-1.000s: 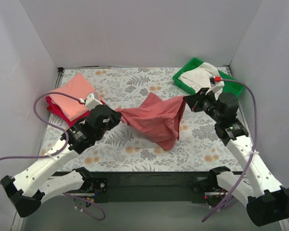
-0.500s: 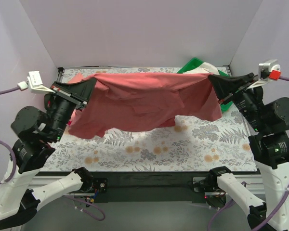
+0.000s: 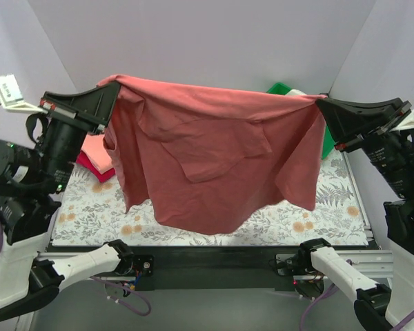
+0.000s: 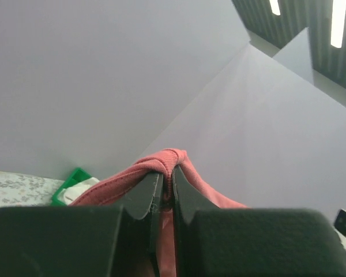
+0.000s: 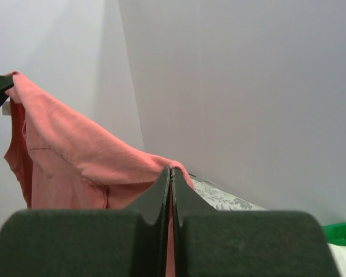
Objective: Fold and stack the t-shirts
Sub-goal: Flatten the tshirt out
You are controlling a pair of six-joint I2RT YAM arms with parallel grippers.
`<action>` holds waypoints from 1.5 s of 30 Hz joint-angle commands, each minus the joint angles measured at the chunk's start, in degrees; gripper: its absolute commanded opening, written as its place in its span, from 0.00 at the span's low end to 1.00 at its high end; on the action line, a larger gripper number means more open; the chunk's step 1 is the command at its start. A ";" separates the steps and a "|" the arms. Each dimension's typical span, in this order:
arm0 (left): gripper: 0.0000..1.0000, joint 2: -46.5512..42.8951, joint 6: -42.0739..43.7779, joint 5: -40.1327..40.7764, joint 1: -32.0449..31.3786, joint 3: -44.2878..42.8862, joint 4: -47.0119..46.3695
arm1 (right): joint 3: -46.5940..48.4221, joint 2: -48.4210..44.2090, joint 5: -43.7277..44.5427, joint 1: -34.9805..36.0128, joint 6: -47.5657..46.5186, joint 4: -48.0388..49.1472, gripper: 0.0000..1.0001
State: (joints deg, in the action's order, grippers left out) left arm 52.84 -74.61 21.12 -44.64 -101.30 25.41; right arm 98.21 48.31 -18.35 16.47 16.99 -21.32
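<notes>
The dusty brick-red t-shirt (image 3: 207, 158) hangs spread in the air above the table, stretched between both raised arms. My left gripper (image 3: 112, 88) is shut on its upper left corner, and the cloth (image 4: 161, 159) bunches over the shut left gripper (image 4: 168, 172) in the wrist view. My right gripper (image 3: 320, 103) is shut on the upper right corner, its jaws pressed together on the fabric (image 5: 75, 144) at the right gripper (image 5: 170, 171). The shirt's lower edge dangles near the table's front. A salmon-pink t-shirt (image 3: 94, 147) lies on a crimson one (image 3: 90, 167) at the left.
The green tray (image 3: 279, 88) at the back right is mostly hidden behind the hanging shirt; it shows as the green tray (image 4: 75, 178) with cream-white cloth (image 4: 83, 187) in it. The floral table (image 3: 338, 200) is walled on three sides.
Both arms have risen and moved apart, lifting the brick-red shirt from a bunched bundle held low over the table to a wide hanging sheet in the air.
</notes>
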 commanded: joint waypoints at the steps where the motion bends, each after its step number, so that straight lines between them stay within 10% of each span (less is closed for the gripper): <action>1: 0.00 7.35 3.49 7.16 0.26 -2.85 2.01 | 0.75 4.49 1.12 -0.30 -2.05 -0.13 0.01; 7: 0.00 21.48 12.90 23.88 1.39 -4.61 -3.26 | -2.59 14.76 8.41 -0.30 -5.91 1.28 0.01; 14: 0.00 40.63 3.85 -12.98 28.18 -20.55 2.98 | 3.37 27.17 14.22 -2.31 -8.55 7.52 0.01; 19: 0.00 43.32 5.36 -17.61 28.73 -30.37 0.28 | 16.01 32.62 13.87 -2.85 -9.70 7.09 0.01; 25: 0.00 33.22 6.40 -14.19 30.40 -20.19 -0.80 | 14.66 27.29 10.18 -2.85 -9.70 3.31 0.01; 38: 0.00 9.31 -6.94 3.20 30.76 35.61 8.35 | -45.19 -0.94 -4.76 -0.22 -1.88 4.70 0.01; 43: 0.17 18.16 -8.17 6.20 30.93 39.69 9.20 | -55.57 7.63 -6.43 0.49 -2.84 9.52 0.08; 45: 0.41 24.99 -8.54 6.74 31.54 38.55 9.75 | -56.29 12.31 -8.89 0.93 -4.07 11.47 0.18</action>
State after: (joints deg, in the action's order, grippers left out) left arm 74.19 -80.49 21.26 -14.41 -59.59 34.52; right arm 42.15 57.23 -23.42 16.99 14.24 -16.56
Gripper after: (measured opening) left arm 0.352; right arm 0.143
